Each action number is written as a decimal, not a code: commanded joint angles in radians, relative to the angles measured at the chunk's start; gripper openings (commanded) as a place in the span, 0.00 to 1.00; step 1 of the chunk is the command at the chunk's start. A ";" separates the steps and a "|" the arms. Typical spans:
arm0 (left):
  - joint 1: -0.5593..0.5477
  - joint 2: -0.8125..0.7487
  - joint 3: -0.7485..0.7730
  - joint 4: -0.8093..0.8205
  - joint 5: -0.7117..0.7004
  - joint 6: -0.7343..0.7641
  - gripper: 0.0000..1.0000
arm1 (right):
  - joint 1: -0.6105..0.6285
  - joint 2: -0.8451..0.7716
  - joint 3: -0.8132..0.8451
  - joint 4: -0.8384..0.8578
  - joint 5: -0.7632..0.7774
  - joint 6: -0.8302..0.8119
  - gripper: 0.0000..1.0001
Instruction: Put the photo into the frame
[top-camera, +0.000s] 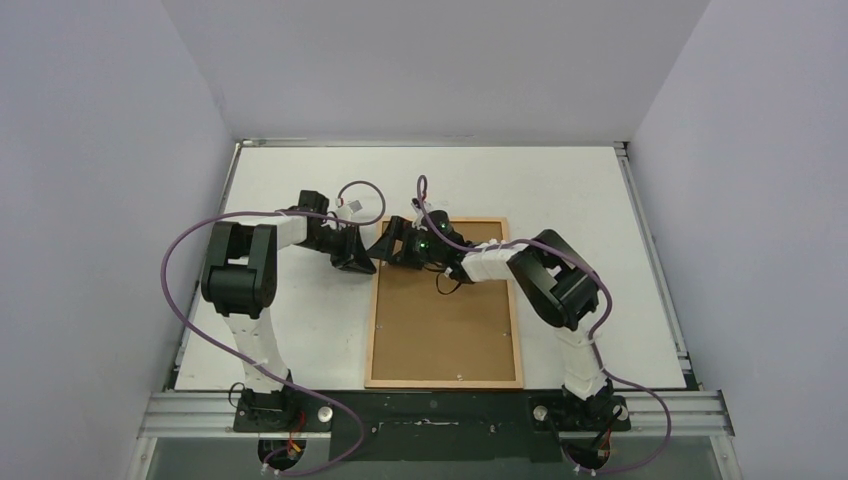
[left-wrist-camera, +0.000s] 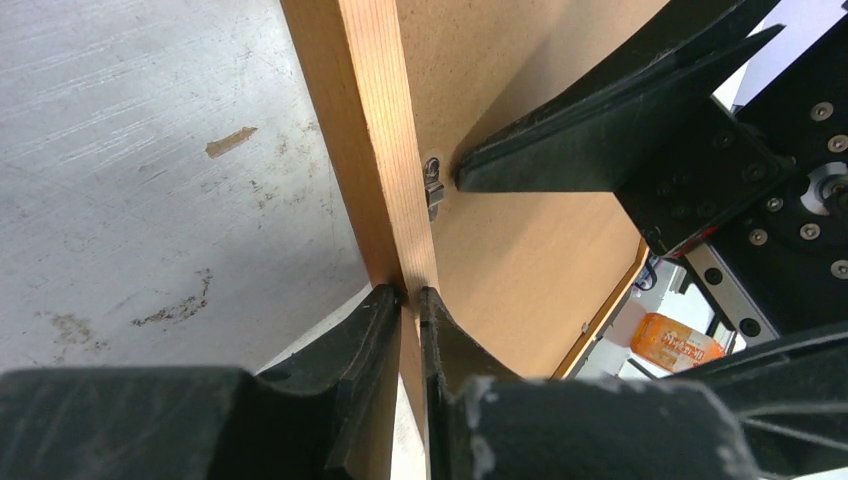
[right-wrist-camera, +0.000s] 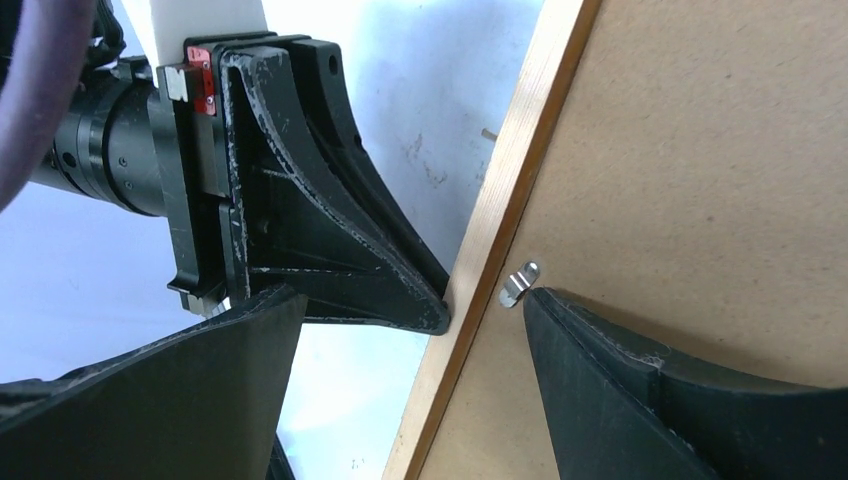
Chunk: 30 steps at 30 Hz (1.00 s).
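Observation:
The frame (top-camera: 445, 382) lies back-up on the table, its brown fibreboard backing (top-camera: 440, 320) filling the narrow wooden border. My left gripper (top-camera: 368, 265) is at the frame's far left edge, and the left wrist view shows this gripper (left-wrist-camera: 410, 292) shut on the wooden border (left-wrist-camera: 375, 150). My right gripper (top-camera: 392, 245) hovers over the same corner. In the right wrist view it (right-wrist-camera: 415, 295) is open, with one fingertip (right-wrist-camera: 545, 305) against a small metal clip (right-wrist-camera: 518, 285) on the backing and the other off the frame over the table. The photo is hidden.
The white table (top-camera: 300, 180) extends left of and beyond the frame, with walls close on three sides. A metal rail (top-camera: 430, 410) runs along the near edge by the arm bases. An orange packet (left-wrist-camera: 678, 340) shows past the frame's near border.

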 joint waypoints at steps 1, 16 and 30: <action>0.007 0.011 -0.011 -0.017 -0.071 0.023 0.10 | 0.012 0.028 0.037 0.034 -0.023 0.012 0.83; 0.009 0.012 -0.018 -0.009 -0.058 0.021 0.09 | 0.017 0.057 0.075 0.025 -0.018 -0.005 0.82; 0.012 0.014 -0.026 -0.008 -0.056 0.023 0.09 | 0.003 0.019 0.070 -0.032 0.004 -0.067 0.82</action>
